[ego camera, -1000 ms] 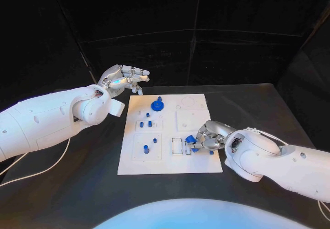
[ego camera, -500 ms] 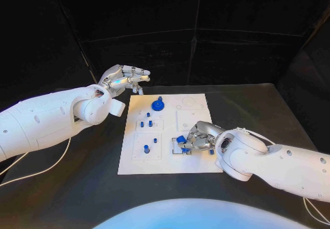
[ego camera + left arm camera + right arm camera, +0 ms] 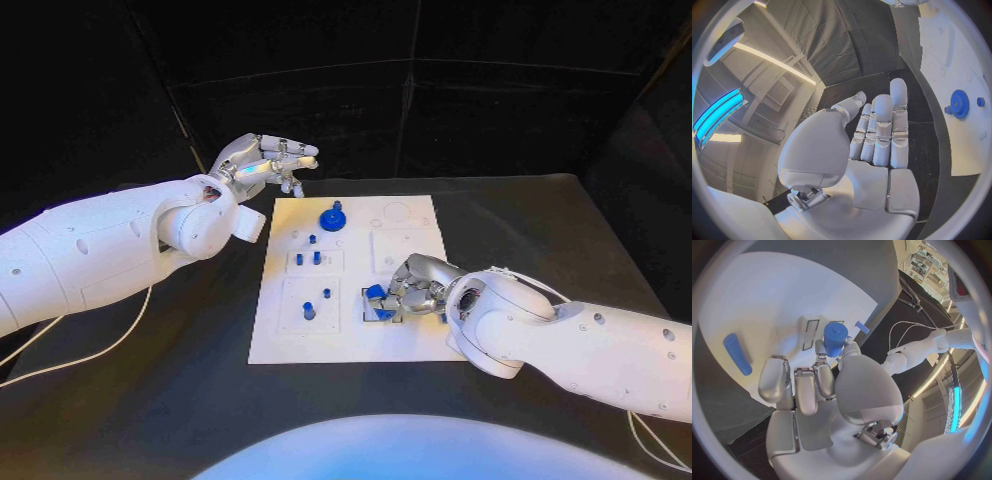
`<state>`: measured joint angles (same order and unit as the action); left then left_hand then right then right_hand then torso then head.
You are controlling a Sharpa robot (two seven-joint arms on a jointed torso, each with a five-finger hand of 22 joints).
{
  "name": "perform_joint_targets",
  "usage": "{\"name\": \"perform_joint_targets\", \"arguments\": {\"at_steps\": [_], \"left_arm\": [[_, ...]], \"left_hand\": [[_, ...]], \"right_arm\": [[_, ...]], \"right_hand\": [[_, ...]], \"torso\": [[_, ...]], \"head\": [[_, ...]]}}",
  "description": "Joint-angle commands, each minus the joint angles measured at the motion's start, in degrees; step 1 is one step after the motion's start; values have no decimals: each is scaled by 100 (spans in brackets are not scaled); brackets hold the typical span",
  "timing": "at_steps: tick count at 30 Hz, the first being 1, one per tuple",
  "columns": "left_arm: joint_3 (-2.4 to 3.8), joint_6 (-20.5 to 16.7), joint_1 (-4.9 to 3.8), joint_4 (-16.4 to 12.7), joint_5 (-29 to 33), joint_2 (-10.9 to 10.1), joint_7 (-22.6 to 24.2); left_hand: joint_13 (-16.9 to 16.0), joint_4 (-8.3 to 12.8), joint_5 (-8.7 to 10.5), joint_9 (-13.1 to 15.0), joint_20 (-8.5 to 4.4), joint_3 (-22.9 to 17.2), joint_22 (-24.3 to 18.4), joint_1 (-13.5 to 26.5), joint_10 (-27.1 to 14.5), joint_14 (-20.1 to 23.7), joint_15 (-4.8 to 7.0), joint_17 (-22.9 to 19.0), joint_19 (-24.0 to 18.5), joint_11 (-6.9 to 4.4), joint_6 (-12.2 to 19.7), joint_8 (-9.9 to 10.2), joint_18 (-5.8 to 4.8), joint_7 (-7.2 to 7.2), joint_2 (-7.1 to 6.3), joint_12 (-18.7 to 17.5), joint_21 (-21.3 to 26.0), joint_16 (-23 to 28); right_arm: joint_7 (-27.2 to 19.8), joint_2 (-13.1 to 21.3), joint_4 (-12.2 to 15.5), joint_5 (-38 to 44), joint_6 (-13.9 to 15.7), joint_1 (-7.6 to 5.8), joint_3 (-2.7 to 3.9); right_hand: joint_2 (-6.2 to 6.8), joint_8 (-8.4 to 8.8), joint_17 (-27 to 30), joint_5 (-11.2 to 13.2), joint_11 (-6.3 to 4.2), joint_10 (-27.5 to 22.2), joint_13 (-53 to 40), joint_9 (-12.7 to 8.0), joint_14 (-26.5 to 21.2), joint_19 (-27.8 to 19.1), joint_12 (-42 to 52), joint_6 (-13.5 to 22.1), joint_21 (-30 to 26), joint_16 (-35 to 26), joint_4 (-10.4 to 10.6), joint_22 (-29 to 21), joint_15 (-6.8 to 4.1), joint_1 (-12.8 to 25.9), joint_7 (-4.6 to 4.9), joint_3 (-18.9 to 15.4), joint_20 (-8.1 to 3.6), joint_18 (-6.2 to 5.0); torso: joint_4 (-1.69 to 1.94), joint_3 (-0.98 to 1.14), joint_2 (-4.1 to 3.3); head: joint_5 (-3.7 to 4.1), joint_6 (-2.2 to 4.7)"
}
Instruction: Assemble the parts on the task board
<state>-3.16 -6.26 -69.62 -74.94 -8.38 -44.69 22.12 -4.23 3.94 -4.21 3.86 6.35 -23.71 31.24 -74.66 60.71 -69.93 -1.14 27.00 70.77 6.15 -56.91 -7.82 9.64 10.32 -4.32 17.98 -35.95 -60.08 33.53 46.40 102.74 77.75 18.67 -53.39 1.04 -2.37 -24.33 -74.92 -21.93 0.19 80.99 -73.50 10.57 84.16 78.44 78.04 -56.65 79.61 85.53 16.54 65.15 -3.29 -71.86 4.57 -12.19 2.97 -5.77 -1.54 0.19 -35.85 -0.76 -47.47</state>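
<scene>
Blue part [image 3: 835, 338] sits pinched in the right robot hand [image 3: 410, 291], low over the white board [image 3: 420, 340]. Left robot hand [image 3: 265, 165] hovers beyond the board's far corner, fingers straight, holding nothing.

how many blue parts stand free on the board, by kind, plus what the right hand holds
gear: 1
small pegs: at least 6
cylinder pinched in the right hand: 1
total: at least 8
Any parts hidden under that hand are not counted.
</scene>
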Motion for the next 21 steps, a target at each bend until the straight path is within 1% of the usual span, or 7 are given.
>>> {"name": "perform_joint_targets", "arguments": {"at_steps": [1, 3, 7, 11, 13, 15, 21], "left_arm": [[4, 63, -9, -3, 20, 9, 18], [4, 62, -9, -3, 20, 9, 17], [4, 61, -9, -3, 20, 10, 15], [4, 61, -9, -8, 20, 8, 14], [4, 59, -10, -10, 20, 5, 14], [4, 64, -10, -11, 20, 3, 13], [4, 77, -10, -16, 20, -4, 6]], "left_hand": [[5, 2, 2, -3, 29, 22, -4, 42, -56, 51, 2, -8, -27, 3, 13, -7, 78, 19, 27, 38, 25, -22], [5, 2, 2, -3, 29, 22, -4, 42, -56, 51, 2, -8, -27, 3, 13, -7, 78, 19, 27, 38, 25, -22], [5, 2, 2, -3, 29, 22, -4, 42, -56, 51, 2, -8, -27, 3, 13, -7, 78, 19, 27, 38, 25, -22], [5, 2, 2, -3, 29, 22, -4, 42, -56, 51, 2, -8, -27, 3, 13, -7, 78, 19, 27, 38, 25, -22], [5, 2, 2, -3, 29, 22, -4, 42, -56, 51, 2, -8, -27, 3, 13, -7, 78, 19, 27, 38, 25, -22], [5, 2, 2, -3, 29, 22, -4, 42, -56, 51, 2, -8, -27, 3, 13, -7, 78, 19, 27, 38, 25, -22], [5, 7, -7, -1, 29, 5, -8, 20, -62, 55, 5, -14, -25, -3, 11, -14, 81, 12, 56, 51, 30, -30]], "right_arm": [[5, -14, -6, -21, -64, -9, 3], [7, -20, -15, -21, -45, -9, 3], [2, -36, -44, -21, 27, -10, 4], [-10, -47, -84, -21, 125, -10, 4], [-23, -54, -109, -21, 192, -10, 4], [-41, -61, -120, -21, 223, -11, 4], [-121, -74, -108, -21, 274, -11, 4]], "right_hand": [[-15, -13, -404, 111, -9, 54, -13, 32, 381, 31, 34, -38, 28, 25, 5, 9, -42, 85, -6, -72, -34, 103], [-15, -6, -406, 320, -12, 56, -22, 60, 380, 29, 28, -34, 27, 24, 3, 8, -45, 149, -9, -138, -37, 103], [-14, 12, -410, 1060, -10, 47, -23, 130, 379, 26, -3, -16, 25, 21, 8, 7, -45, 396, -9, -331, -40, 102], [42, 45, -398, 1530, 9, 4, 15, 185, 375, 0, -64, 47, 2, 11, 9, -35, -30, 514, 10, -432, -30, 94], [78, 55, -382, 1653, 16, -24, 49, 202, 371, -14, -101, 70, -12, 2, 18, -61, -25, 572, 20, -448, -23, 90], [187, 76, -356, 1808, 36, -78, 111, 230, 364, -39, -171, 115, -36, -14, 23, -105, -8, 701, 34, -417, -12, 80], [450, 102, -349, 1869, 51, -107, 116, 275, 363, -62, -203, 160, -57, -23, 31, -135, 7, 859, 56, -217, 8, 75]], "torso": [[-4, -1, 1], [-2, -3, 1], [2, -3, 2], [3, -7, -1], [4, -5, 1], [5, -6, 1], [0, 0, 2]], "head": [[5, -6], [7, -8], [11, -8], [0, -9], [5, -7], [7, -8], [6, -13]]}}
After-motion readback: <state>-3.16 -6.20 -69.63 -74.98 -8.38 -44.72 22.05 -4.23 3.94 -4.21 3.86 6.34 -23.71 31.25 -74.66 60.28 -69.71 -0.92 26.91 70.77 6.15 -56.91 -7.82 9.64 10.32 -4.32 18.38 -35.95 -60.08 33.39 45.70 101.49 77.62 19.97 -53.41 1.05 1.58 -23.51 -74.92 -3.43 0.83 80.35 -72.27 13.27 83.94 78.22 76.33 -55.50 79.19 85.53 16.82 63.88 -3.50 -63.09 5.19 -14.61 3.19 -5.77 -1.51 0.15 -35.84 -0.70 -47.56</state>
